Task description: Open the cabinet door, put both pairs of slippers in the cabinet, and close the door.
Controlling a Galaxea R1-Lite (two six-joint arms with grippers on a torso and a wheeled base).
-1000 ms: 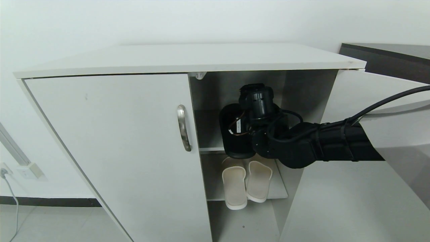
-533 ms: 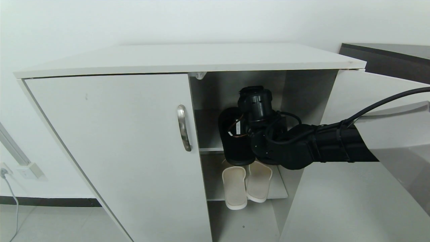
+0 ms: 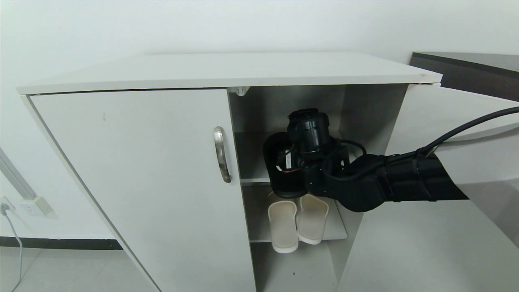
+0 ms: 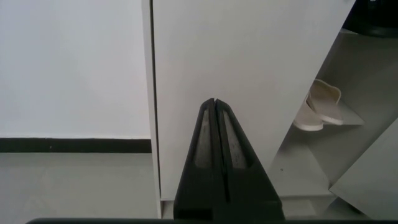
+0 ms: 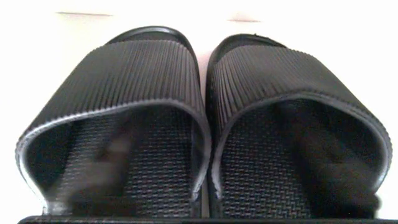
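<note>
A pair of black ribbed slippers [image 5: 205, 124] fills the right wrist view, side by side, straps toward the camera. In the head view, one black slipper [image 3: 282, 172] hangs tilted across the front edge of the cabinet's upper shelf, with my right gripper [image 3: 291, 161] open at the pair inside the open right half. A pair of white slippers [image 3: 298, 221] lies on the lower shelf, heels over its edge. They also appear as the white slippers [image 4: 323, 104] in the left wrist view. My left gripper [image 4: 214, 102] is shut and empty, low before the closed left door [image 4: 242, 74].
The cabinet's right door [image 3: 454, 117] stands wide open beside my right arm. The left door [image 3: 134, 170] is closed, with a metal handle [image 3: 221, 154]. A wall socket and cable [image 3: 24, 207] are at the lower left. The bottom compartment [image 3: 292, 267] holds nothing.
My right arm with the black slippers dipped a little lower at the shelf's edge, then sank slightly more. The white slippers and the doors stayed put.
</note>
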